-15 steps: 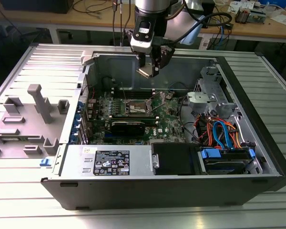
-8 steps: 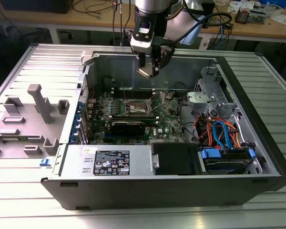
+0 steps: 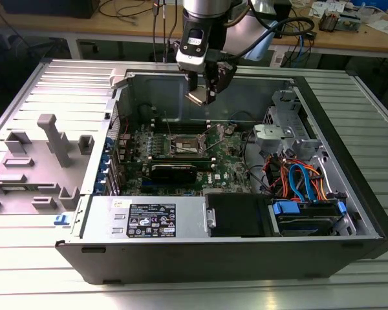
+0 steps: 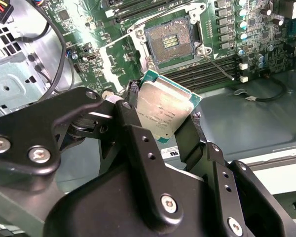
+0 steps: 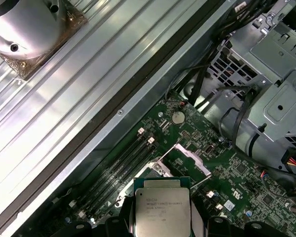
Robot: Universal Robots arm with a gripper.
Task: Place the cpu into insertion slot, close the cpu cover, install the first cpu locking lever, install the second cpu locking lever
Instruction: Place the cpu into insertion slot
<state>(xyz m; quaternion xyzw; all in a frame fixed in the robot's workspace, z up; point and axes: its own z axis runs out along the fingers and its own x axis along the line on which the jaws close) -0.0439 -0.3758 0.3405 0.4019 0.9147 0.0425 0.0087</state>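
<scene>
1. Overhead, in the exterior view, the hand (image 3: pixel 200 95) hangs above an open computer case (image 3: pixel 246 255) that lies on its side on the ribbed metal worktop (image 3: pixel 349 284). The cpu (image 3: pixel 195 98) appears as a small pale tile at the hand's tip.
2. Second wrist view: the black fingers (image 4: pixel 133 133) of the hand (image 4: pixel 163 118) are closed on two opposite edges of the cpu (image 4: pixel 165 106). Its dull metal top faces the camera and is tilted. The insertion slot (image 4: pixel 170 42) lies beyond the chip and apart from it, with its dark contact field uncovered. A thin wire lever (image 4: pixel 218 64) slants beside the slot's rim.
3. First wrist view: the gripped cpu (image 5: pixel 163 210) sits between the tips of the hand (image 5: pixel 163 221). The silver cpu cover (image 5: pixel 191 159) stands raised near it, next to the long black memory slots (image 5: pixel 123 168).
4. Exterior view, contents of the case: a green motherboard (image 3: pixel 236 158) carries the insertion slot (image 3: pixel 189 147). The chip is held in the air, clear of that slot. Orange and blue cables (image 3: pixel 297 177) fill the bay at the exterior view's right.
</scene>
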